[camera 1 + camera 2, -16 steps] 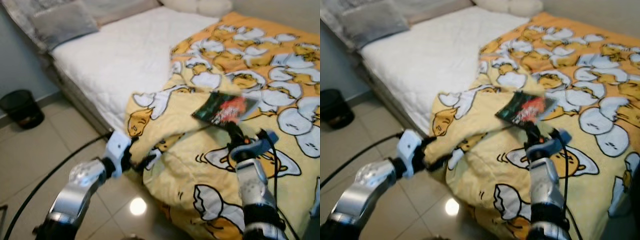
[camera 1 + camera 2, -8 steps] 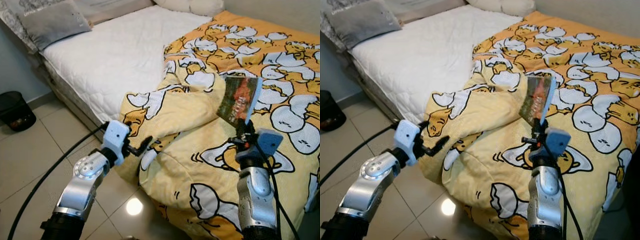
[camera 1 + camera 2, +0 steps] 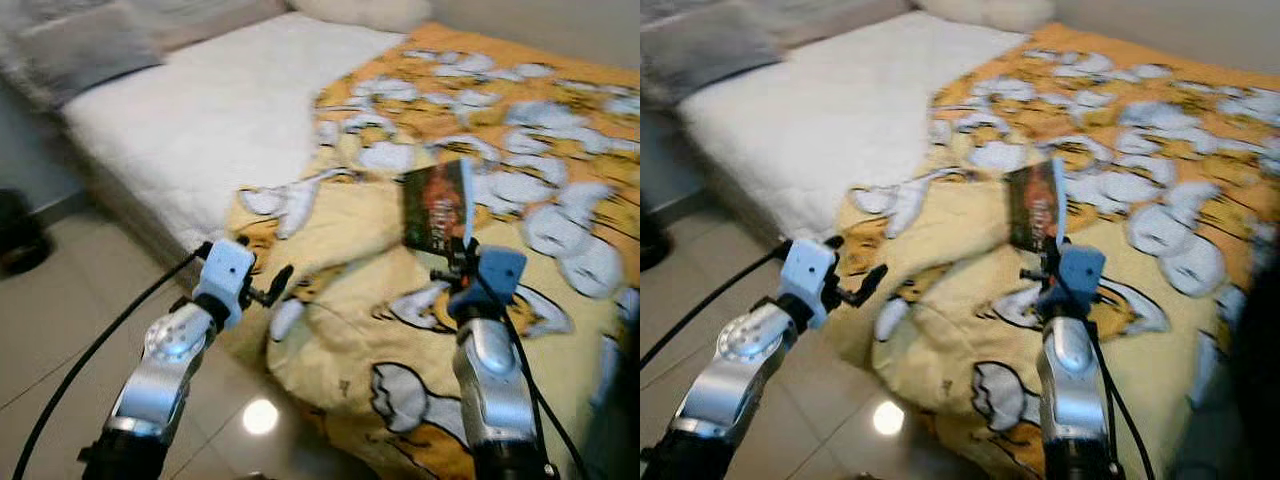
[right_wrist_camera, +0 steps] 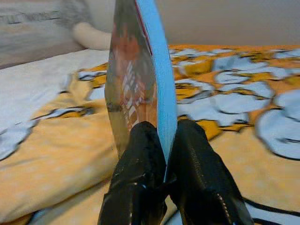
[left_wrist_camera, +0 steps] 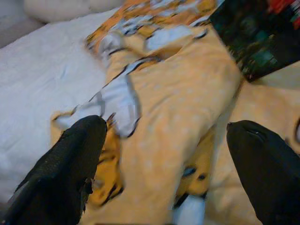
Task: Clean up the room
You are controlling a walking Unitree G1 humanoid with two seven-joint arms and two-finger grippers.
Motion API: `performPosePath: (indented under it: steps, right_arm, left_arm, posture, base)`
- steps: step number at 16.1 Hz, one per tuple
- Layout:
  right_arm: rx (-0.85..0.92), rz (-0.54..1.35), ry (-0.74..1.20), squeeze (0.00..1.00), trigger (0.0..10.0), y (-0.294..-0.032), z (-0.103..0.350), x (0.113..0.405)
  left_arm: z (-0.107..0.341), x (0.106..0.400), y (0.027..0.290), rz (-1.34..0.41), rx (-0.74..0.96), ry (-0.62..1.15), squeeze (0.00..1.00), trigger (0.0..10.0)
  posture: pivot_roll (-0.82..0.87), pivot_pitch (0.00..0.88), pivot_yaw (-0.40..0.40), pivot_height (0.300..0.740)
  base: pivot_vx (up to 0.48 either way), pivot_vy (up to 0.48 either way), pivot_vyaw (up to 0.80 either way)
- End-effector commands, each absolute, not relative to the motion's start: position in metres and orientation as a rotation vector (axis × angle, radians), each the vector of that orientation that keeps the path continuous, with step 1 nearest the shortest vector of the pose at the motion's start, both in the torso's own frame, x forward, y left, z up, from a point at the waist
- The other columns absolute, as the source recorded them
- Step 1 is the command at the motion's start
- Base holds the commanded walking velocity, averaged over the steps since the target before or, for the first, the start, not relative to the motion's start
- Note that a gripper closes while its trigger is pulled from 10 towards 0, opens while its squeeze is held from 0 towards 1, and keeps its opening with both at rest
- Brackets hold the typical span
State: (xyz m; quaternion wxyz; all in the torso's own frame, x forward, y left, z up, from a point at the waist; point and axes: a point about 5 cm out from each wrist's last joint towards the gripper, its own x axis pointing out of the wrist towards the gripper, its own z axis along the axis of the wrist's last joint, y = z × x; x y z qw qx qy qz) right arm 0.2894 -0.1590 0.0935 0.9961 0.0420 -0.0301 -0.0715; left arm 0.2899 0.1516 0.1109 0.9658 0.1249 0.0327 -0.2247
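A dark book (image 3: 437,208) with a red-and-green cover stands upright above the yellow duck-print duvet (image 3: 520,130), pinched at its lower edge by my right gripper (image 3: 462,262). In the right wrist view the two black fingers (image 4: 140,154) clamp the book (image 4: 136,79), whose light blue spine faces the camera. My left gripper (image 3: 275,288) hangs open just off the duvet's crumpled corner at the bed's edge. The left wrist view has its fingers (image 5: 70,159) spread wide, with the folded duvet (image 5: 164,112) between them and the book (image 5: 258,37) beyond.
The white mattress (image 3: 210,110) lies bare on the left half of the bed, with a grey pillow (image 3: 90,45) at its head. A dark bin (image 3: 15,235) stands on the tiled floor (image 3: 70,330) to the left. A black cable trails from my left arm.
My right gripper has tipped the book from a slant above the duvet to standing on edge and lifted it. The camera has shifted and the picture is blurred. The left gripper stays open.
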Motion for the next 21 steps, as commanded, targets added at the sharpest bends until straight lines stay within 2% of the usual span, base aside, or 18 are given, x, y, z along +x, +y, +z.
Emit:
performPosePath:
  steps: [1, 4, 6, 8, 10, 12, 14, 21]
  right_arm:
    - [0.124, -0.158, -0.100, 0.00, 10.0, -0.156, 0.103, 0.292]
    - [0.191, -0.149, -0.113, 0.00, 10.0, -0.155, 0.110, 0.294]
    - [0.168, -0.128, -0.156, 0.00, 10.0, -0.149, 0.120, 0.303]
    - [0.150, -0.140, -0.180, 0.00, 10.0, -0.147, 0.123, 0.306]
    - [0.197, -0.036, -0.177, 0.00, 10.0, -0.133, 0.129, 0.310]
    - [0.267, 0.000, -0.159, 0.00, 10.0, -0.128, 0.131, 0.311]
    - [0.266, 0.012, -0.144, 0.00, 10.0, -0.126, 0.129, 0.310]
    - [0.234, -0.026, -0.091, 0.00, 10.0, -0.133, 0.123, 0.315]
  left_arm:
    - [0.118, 0.292, 0.150, -0.450, 0.269, 0.035, 0.97, 10.0]
    - [0.118, 0.293, 0.152, -0.442, 0.284, 0.043, 0.94, 10.0]
    - [0.120, 0.297, 0.156, -0.437, 0.292, 0.050, 0.91, 10.0]
    - [0.120, 0.298, 0.157, -0.433, 0.282, 0.051, 0.91, 10.0]
    - [0.122, 0.301, 0.163, -0.380, 0.271, 0.048, 0.84, 10.0]
    - [0.126, 0.303, 0.163, -0.366, 0.251, 0.025, 0.83, 10.0]
    - [0.125, 0.301, 0.161, -0.383, 0.260, 0.027, 0.83, 10.0]
    - [0.123, 0.304, 0.170, -0.319, 0.248, 0.055, 0.84, 10.0]
  posture:
    - [0.02, 0.000, 0.036, 0.740]
    - [0.02, 0.000, 0.064, 0.740]
    - [0.01, 0.000, 0.081, 0.740]
    - [0.01, 0.000, 0.083, 0.740]
    - [0.02, 0.000, 0.069, 0.740]
    - [0.02, 0.000, 0.065, 0.740]
    - [0.02, 0.000, 0.064, 0.740]
    - [0.04, 0.000, 0.038, 0.740]
  base:
    - [0.000, 0.000, -0.80]
    - [0.000, 0.000, -0.80]
    - [0.000, 0.000, -0.80]
    - [0.000, 0.000, -0.80]
    - [0.000, 0.000, -0.80]
    - [0.000, 0.000, -0.80]
    - [0.000, 0.000, -0.80]
    - [0.000, 0.343, -0.80]
